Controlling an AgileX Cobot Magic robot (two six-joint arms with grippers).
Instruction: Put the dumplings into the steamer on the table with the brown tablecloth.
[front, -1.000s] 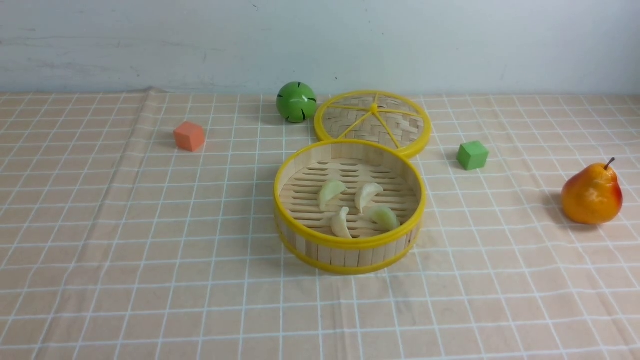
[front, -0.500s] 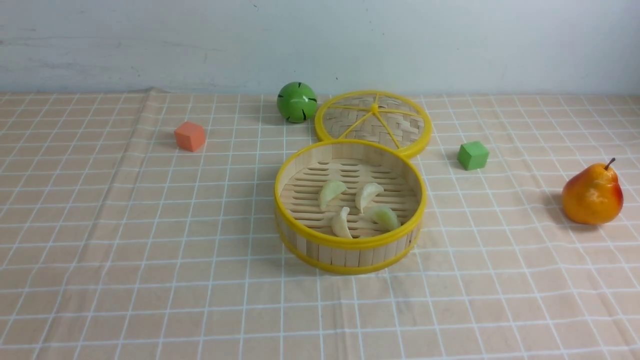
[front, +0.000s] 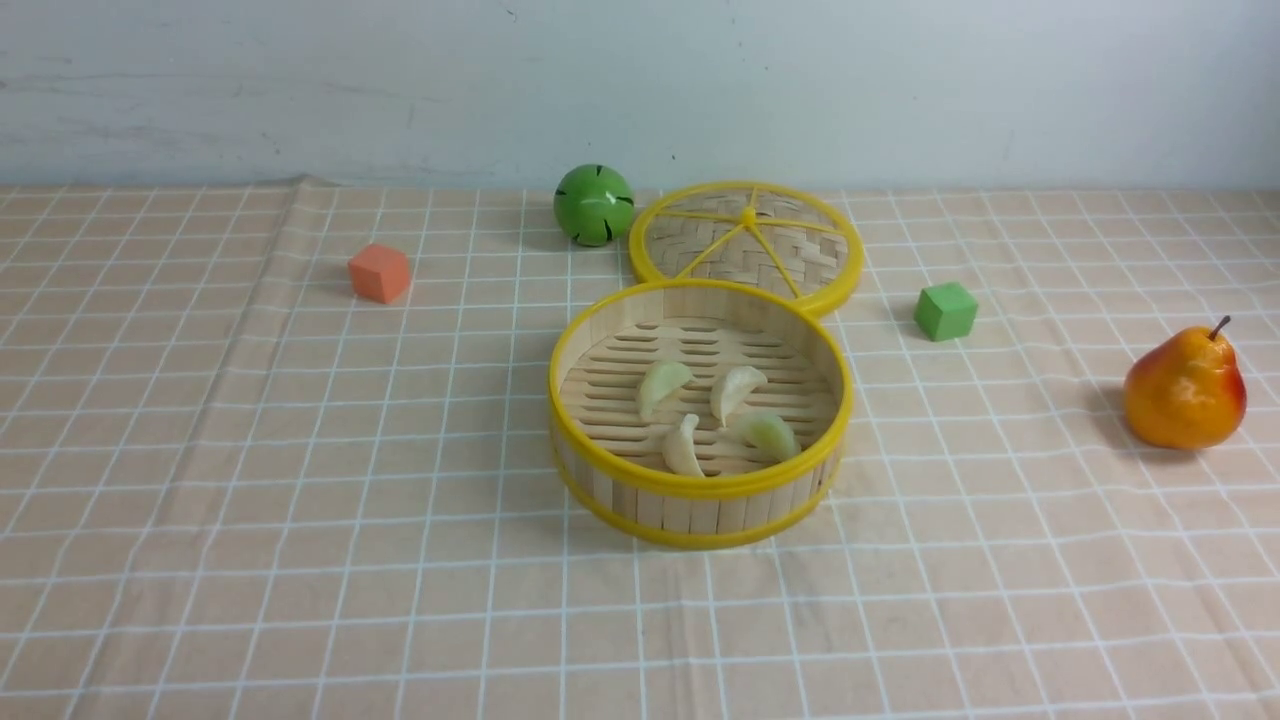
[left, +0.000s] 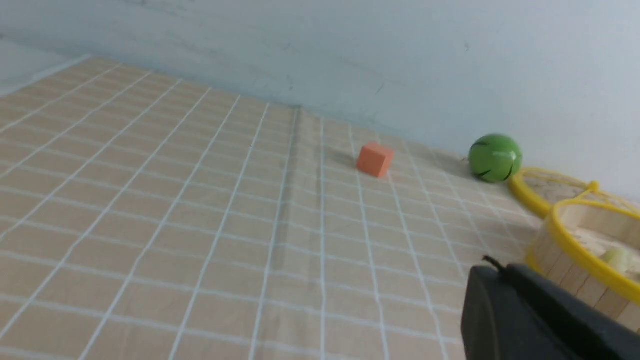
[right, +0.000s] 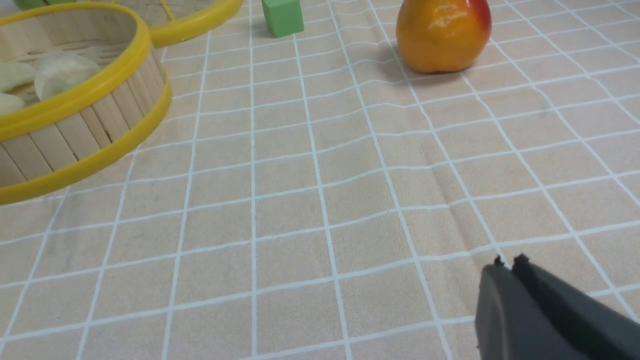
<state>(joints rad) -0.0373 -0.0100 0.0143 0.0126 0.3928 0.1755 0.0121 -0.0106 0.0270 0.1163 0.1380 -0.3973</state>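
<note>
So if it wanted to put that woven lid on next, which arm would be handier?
Probably the right. The lid lies behind the steamer, slightly to its right. Both grippers, left and right, are shut and empty.

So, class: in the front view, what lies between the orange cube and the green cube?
In the front view, the steamer lid sits between the orange cube and the green cube, the steamer's far rim just reaching that line.
</note>
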